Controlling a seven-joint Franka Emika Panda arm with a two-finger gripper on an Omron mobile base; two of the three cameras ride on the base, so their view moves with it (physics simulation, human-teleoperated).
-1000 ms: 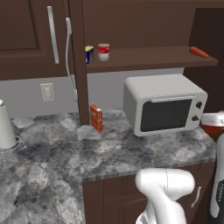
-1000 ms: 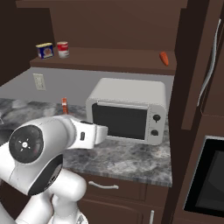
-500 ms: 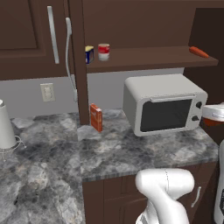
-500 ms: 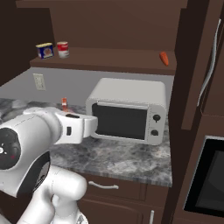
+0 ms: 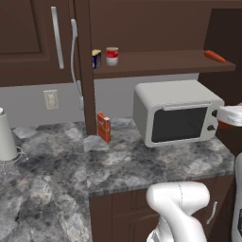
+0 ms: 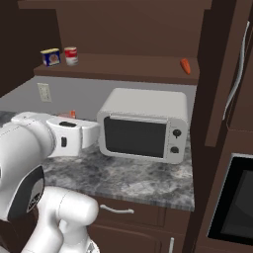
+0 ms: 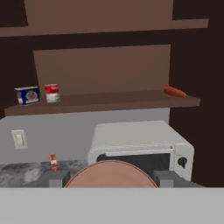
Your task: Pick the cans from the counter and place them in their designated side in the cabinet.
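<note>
Since the earlier pictures the arm has swung toward the right end of the counter (image 5: pixel 142 165): in the left base view the orange-red can (image 5: pixel 229 124) under the white hand has risen from counter level to the height of the microwave's (image 5: pixel 177 113) knobs, and in the right base view the forearm now reaches less far across the microwave front. Nothing else has shifted.

Gripper (image 7: pixel 112 183) — partly spread, its two dark fingers (image 7: pixel 57 179) standing on either side of the orange-red can's round top, which sits between them in the hand view; it is pinching that can, held clear of the counter.

Second can, red with a cream-white band (image 5: pixel 112 56), stands upright on the cabinet shelf (image 5: pixel 160 64) near its left end, just beside a blue-and-yellow container (image 5: pixel 96 59).

At the shelf's right end lies a small orange carrot.

A flat orange-red box (image 5: pixel 103 126) stands on the counter, left of the microwave.
</note>
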